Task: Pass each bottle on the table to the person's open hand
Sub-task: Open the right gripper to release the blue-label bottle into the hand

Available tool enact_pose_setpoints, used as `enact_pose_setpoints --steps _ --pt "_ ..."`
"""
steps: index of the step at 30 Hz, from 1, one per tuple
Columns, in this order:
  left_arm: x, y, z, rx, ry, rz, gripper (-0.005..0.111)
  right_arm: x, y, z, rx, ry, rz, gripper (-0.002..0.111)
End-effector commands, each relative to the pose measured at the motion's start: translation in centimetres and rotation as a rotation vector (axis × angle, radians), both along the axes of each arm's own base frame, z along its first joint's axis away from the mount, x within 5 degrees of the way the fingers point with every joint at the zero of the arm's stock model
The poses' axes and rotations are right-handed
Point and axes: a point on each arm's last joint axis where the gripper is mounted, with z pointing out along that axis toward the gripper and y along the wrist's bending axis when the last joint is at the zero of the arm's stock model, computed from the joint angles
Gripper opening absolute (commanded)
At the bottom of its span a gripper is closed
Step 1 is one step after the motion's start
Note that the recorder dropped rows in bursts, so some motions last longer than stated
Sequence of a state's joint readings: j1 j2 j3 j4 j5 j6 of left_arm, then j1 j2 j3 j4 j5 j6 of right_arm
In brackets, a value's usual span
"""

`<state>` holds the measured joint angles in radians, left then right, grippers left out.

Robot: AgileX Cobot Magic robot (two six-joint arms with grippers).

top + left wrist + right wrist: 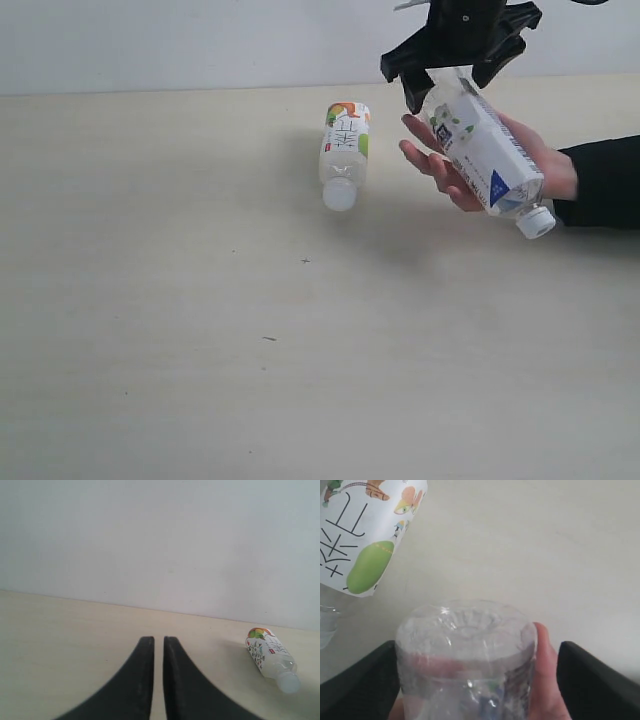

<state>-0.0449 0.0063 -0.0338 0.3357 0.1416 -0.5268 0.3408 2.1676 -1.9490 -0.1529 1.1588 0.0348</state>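
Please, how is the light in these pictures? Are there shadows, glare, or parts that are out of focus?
Exterior view: soft, even light, with only faint shadows on the table beside the lying bottle and under the person's hand. Right wrist view: the clear base of the bottle in the hand is very close, slightly soft, with small white glints. Left wrist view: the left gripper is flat black, without detail.

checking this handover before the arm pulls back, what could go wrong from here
The bottle lies tilted across the hand, cap end hanging past the palm; with the right gripper open, it may slide off.
The bottle's base sits between the jaws, so a retreating finger could snag it.
The second bottle lies sideways on the table and could roll.
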Motion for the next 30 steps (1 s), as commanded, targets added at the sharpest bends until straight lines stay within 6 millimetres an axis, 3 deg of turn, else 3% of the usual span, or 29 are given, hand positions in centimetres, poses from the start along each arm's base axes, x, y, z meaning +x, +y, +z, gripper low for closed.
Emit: enact_pose_setpoints --steps 1,5,7,10,13,14,15,18,21,23,26,30 --pt "-0.1 0.0 0.1 0.000 -0.009 -0.008 0.010 -0.2 -0.3 2.1 0.002 -0.058 0.015 0.080" --pt "-0.1 0.0 0.1 0.000 -0.009 -0.008 0.010 -1.2 -0.7 4.7 0.010 -0.091 0.020 0.080" --pt "-0.1 0.0 0.1 0.000 -0.009 -0.008 0.010 -2.2 -1.0 7.0 0.028 -0.127 0.012 0.076" --pt "-0.1 0.0 0.1 0.000 -0.009 -0.008 0.010 -4.6 -1.7 11.5 0.074 -0.195 0.002 0.050" --pt "-0.1 0.0 0.1 0.000 -0.009 -0.008 0.010 -7.6 -2.5 14.3 0.115 -0.247 0.025 0.017" --pt "-0.1 0.0 0.1 0.000 -0.009 -0.008 0.010 -9.2 -3.0 15.0 0.130 -0.292 0.032 0.004" --pt "-0.1 0.0 0.1 0.000 -0.009 -0.008 0.010 -11.2 -3.6 15.8 0.146 -0.345 0.055 0.000" --pt "-0.1 0.0 0.1 0.000 -0.009 -0.008 0.010 -16.7 -4.9 14.7 0.205 -0.447 0.149 0.000" --pt "-0.1 0.0 0.1 0.000 -0.009 -0.008 0.010 -24.3 -6.8 13.7 0.324 -0.712 0.225 0.000" --pt "-0.1 0.0 0.1 0.000 -0.009 -0.008 0.010 -27.4 -7.9 12.4 0.328 -0.792 0.243 0.000" --pt "-0.1 0.0 0.1 0.000 -0.009 -0.008 0.010 -31.1 -9.3 9.9 0.303 -0.823 0.270 0.000" --pt "-0.1 0.0 0.1 0.000 -0.009 -0.008 0.010 -34.5 -10.6 6.4 0.259 -0.877 0.316 0.000"
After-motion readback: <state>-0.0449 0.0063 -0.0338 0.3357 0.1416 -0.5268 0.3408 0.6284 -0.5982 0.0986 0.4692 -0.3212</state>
